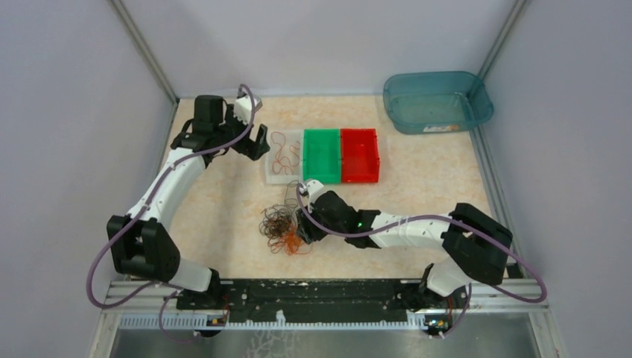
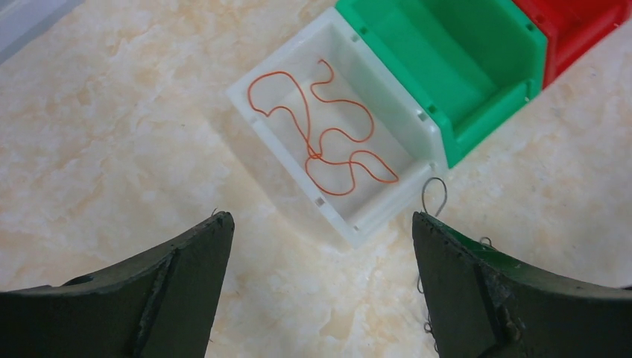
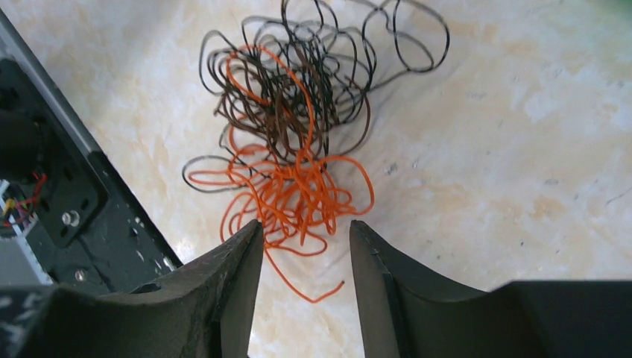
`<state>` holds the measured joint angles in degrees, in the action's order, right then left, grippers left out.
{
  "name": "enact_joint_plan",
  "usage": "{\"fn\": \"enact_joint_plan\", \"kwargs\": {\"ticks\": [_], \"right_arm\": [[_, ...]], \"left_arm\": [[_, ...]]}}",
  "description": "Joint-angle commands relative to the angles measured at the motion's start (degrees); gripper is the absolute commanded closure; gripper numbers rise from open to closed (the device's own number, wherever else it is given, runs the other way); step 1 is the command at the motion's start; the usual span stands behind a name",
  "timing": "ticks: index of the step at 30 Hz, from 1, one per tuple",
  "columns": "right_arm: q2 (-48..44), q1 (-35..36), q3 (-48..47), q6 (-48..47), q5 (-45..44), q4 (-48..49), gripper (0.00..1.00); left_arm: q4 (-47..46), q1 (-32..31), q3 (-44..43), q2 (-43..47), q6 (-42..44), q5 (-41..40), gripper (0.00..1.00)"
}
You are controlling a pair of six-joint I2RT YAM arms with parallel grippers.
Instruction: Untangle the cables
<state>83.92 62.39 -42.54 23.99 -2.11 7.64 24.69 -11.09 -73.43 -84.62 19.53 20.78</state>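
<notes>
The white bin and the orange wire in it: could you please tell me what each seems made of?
The white bin looks like moulded plastic, slightly translucent, satin, with crisp notches in its rim. The orange wire looks plastic-coated, smooth and evenly coloured, holding loose curls; any metal core is not visible.

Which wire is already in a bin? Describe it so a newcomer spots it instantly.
On the table, find the row of bins: white bin, green bin, red bin. In the white one, at the left end, lies one orange wire. Unlike the tangled heap of orange and dark wires on the table nearer the arm bases, it lies alone in loose curls.
</notes>
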Motion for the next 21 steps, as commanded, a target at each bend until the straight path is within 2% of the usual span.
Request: {"fn": "enact_joint_plan", "kwargs": {"ticks": [1,7,12,18,19,21], "right_arm": [[2.6,-0.3,0.9,-0.2,3.0,4.8,0.56],[4.6,-0.2,1.3,0.5,3.9,9.8,0.61],[5.3,-0.2,1.8,0.7,4.5,11.0,0.66],[4.9,-0.2,3.4,1.2,4.3,12.1,0.96],[4.5,-0.2,3.6,1.2,4.2,11.9,1.0],[2.9,-0.2,3.3,1.2,4.2,10.5,1.0]], "left_arm": [[6.7,0.2,0.6,3.2,3.2,7.3,0.04],[8.4,0.2,1.8,6.7,4.1,11.6,0.03],[9.7,0.2,0.8,7.1,4.3,11.9,0.05],[10.2,0.2,0.3,7.5,4.0,11.1,0.06],[10.4,0.2,0.2,7.6,4.0,11.2,0.06],[10.9,0.2,0.0,7.8,3.8,11.6,0.07]]}}
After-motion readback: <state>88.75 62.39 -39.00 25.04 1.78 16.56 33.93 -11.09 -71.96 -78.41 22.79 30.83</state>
